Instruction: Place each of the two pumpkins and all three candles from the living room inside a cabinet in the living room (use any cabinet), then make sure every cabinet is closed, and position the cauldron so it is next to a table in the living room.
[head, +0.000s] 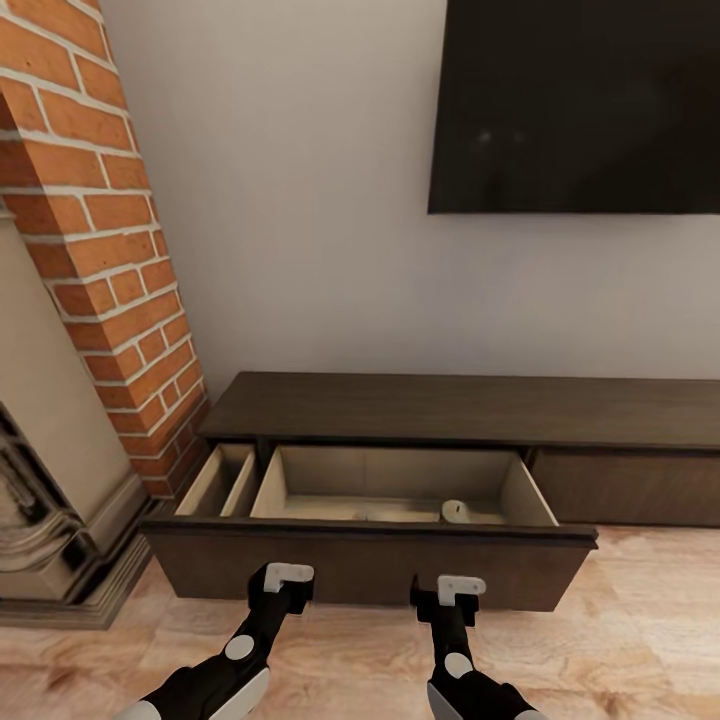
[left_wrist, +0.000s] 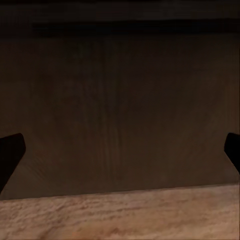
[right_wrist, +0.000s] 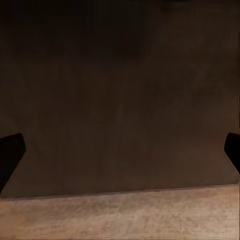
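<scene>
So the cabinet has its big drawer pulled out, front panel just ahead of both arms. I'd say push it shut evenly, both sides together so it doesn't skew. Left gripper and right gripper are both spread wide, holding nothing. Count: two candles, I think, one lying in the drawer's right near corner, one mostly hidden nearer the middle.
</scene>
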